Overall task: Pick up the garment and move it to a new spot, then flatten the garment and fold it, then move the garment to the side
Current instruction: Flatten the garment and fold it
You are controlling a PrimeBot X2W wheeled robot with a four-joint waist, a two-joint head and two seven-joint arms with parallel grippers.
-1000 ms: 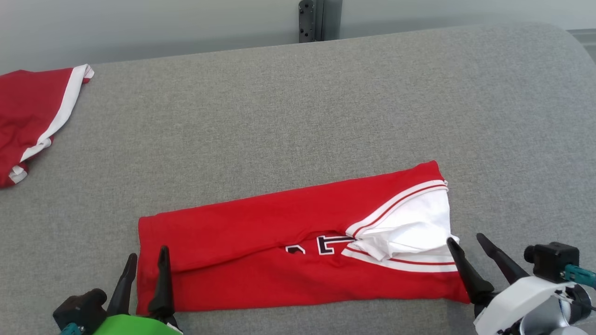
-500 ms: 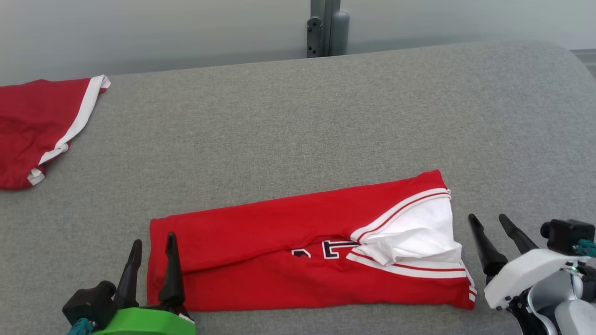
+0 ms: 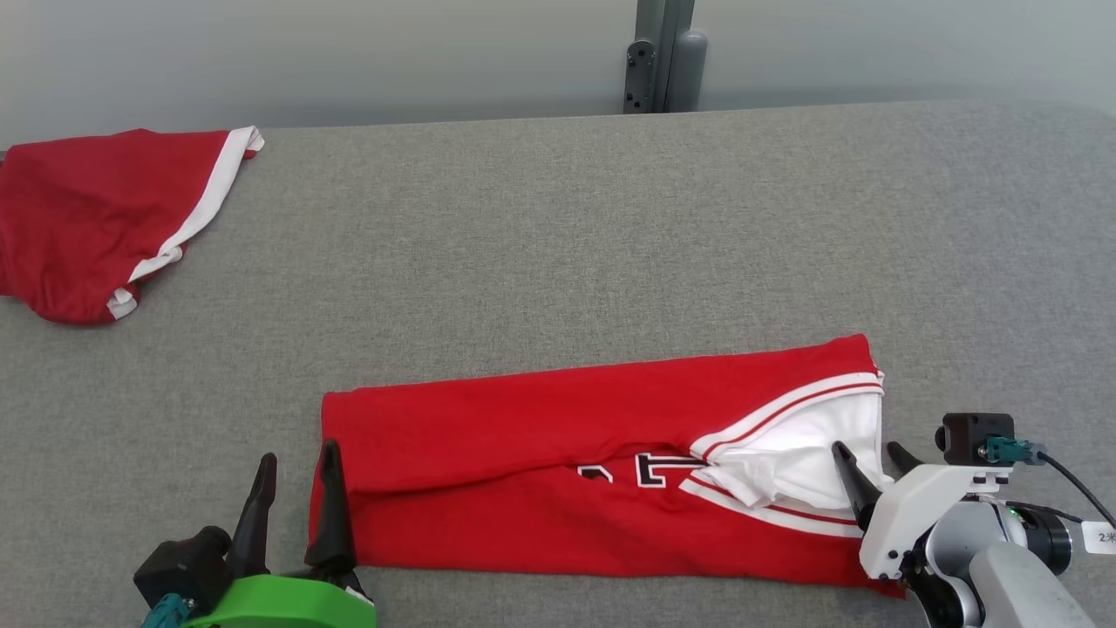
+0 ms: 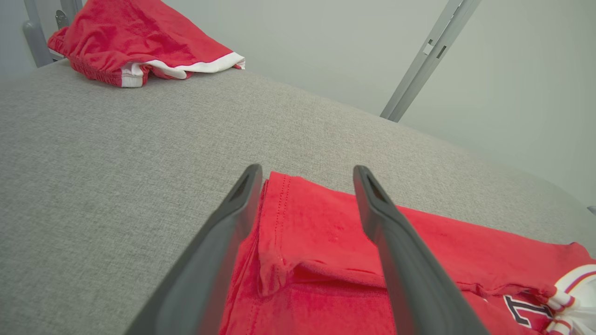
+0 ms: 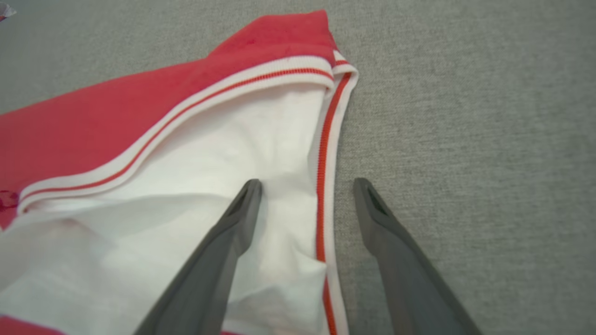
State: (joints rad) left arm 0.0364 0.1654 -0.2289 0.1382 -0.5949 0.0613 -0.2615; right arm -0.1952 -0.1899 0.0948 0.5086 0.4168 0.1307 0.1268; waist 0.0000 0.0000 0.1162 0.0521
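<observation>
The garment [image 3: 540, 471] lies on the near half of the grey padded table [image 3: 558, 244], a little right of the middle. It is folded into a long red band that runs left to right, with its right end slightly farther away. At that right end a flap lies open and shows the white inside, edged with white and red stripes. Part of a dark letter with a white outline peeks out at the fold near the middle.

The left gripper [image 3: 298, 452] sits at the band's near left corner with its fingers apart. One finger is over the bare table just beside the hem and the other is over the red fabric. Whether either presses down I cannot tell.

The right gripper [image 3: 866, 447] is at the right end, also spread and holding nothing. One finger is over the white inside and the other over the table just past the striped edge.

A crumpled red cloth [image 3: 96, 218] with white trim lies at the far left corner, well apart from the garment. A grey metal post [image 3: 663, 61] stands behind the far edge.
</observation>
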